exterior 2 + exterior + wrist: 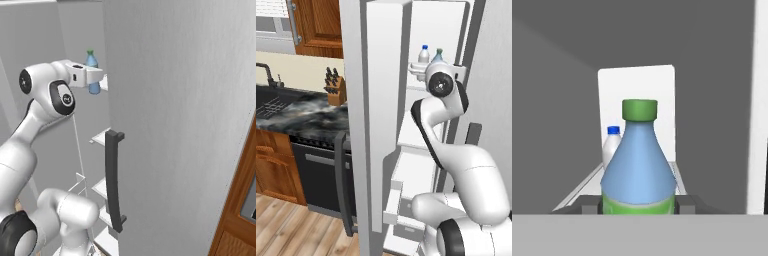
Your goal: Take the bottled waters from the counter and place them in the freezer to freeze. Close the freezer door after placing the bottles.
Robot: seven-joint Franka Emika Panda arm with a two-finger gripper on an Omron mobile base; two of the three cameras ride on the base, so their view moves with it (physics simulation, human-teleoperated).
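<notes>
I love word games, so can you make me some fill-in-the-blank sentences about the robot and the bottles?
The blue bottle has a ____ cap.
The white bottle has a ____ cap.
The gripper is shut on the ____ bottle.
The knife block stands on the ____.

Missing words: green, blue, blue, counter.

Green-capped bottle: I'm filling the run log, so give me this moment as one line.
gripper: shut on green-capped bottle | location: in the air just in front of freezer upper shelf | white bottle: already on that shelf | freezer door: open
</notes>
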